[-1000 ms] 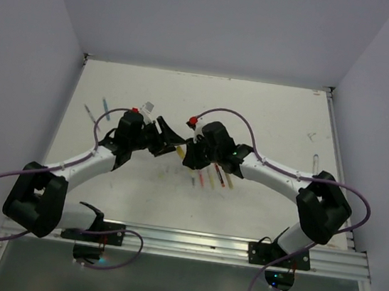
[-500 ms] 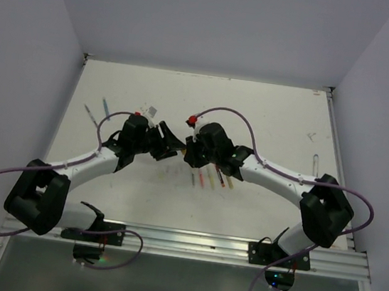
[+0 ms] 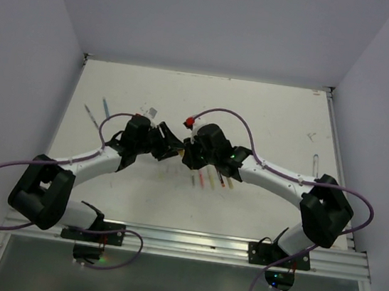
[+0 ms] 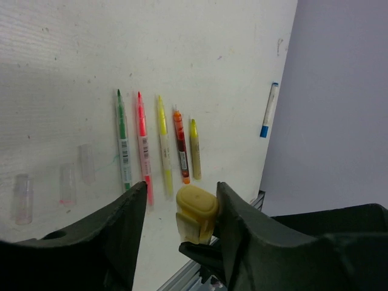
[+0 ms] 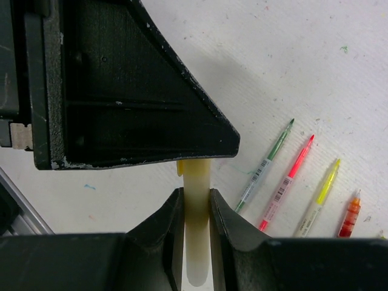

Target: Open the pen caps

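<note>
**Cap between spread fingers, barrel pinched tight**

The left gripper (image 4: pixel 182 191) has its jaws spread. A yellow cap (image 4: pixel 197 209) stands between them. The cap lies against one finger, and open table shows between it and the other, so nothing clamps it. The right gripper (image 5: pixel 195 193) has its jaws pressed onto a pale pen barrel (image 5: pixel 197 242). It pinches the barrel on both sides just below the cap.

The cap is a stubby, matte, cream-yellow block with rounded corners and a small tab down one side. The barrel is a smooth, slim cylinder of the same pale tone. The fingers are wedge-shaped matte black plastic, with pale scuffs along their edges. The table (image 4: pixel 73 48) is white, finely scratched and flecked with ink.

From above, the two grippers meet nose to nose near the middle of the table, and their bodies hide all but a bit of yellow between them. Only the left wrist view shows the whole cap. The right wrist view shows the barrel but just a sliver of cap beneath the left finger.

The left wrist view also takes in a row of bare-tipped pens lying side by side:
- green pen (image 4: pixel 123 145)
- pink pen (image 4: pixel 143 145)
- yellow pen (image 4: pixel 163 142)
- orange pen (image 4: pixel 180 145)
- olive pen (image 4: pixel 195 148)

Three faint clear stubs (image 4: pixel 22 191) lie near the row. Well apart from it lies a white pen (image 4: pixel 270 103) with a blue cap (image 4: pixel 265 130).
</note>
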Controlling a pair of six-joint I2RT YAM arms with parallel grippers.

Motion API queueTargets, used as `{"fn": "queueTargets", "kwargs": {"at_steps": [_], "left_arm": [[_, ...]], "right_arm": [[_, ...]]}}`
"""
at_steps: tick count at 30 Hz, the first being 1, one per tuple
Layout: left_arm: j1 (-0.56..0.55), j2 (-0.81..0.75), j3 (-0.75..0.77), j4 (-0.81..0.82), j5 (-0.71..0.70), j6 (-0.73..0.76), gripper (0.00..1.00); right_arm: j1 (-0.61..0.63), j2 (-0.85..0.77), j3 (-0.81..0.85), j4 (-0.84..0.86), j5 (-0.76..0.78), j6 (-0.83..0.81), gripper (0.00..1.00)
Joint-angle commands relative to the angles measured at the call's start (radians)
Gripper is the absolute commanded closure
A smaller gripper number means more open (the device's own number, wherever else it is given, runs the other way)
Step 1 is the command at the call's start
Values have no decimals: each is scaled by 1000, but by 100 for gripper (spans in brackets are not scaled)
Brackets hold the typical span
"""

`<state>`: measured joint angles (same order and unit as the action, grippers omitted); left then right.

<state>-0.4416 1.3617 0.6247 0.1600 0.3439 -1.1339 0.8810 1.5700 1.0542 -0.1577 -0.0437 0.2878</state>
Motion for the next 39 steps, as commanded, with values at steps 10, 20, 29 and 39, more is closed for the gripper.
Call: {"fn": "queueTargets", "kwargs": {"at_steps": [10, 20, 29, 39], "left_arm": [[-14, -7, -8, 108, 4, -27, 87], [-20, -26, -40, 131, 21, -33, 100], [-19, -39, 7, 125, 20, -53, 100], [-13, -36, 72, 84, -11, -58, 100]], "right_arm": [[7, -7, 40, 67, -13, 25, 100], [10, -1, 40, 66, 11, 19, 86], [13, 19, 9, 50, 18, 2, 71], [18, 10, -26, 31, 41, -12, 100]]}}
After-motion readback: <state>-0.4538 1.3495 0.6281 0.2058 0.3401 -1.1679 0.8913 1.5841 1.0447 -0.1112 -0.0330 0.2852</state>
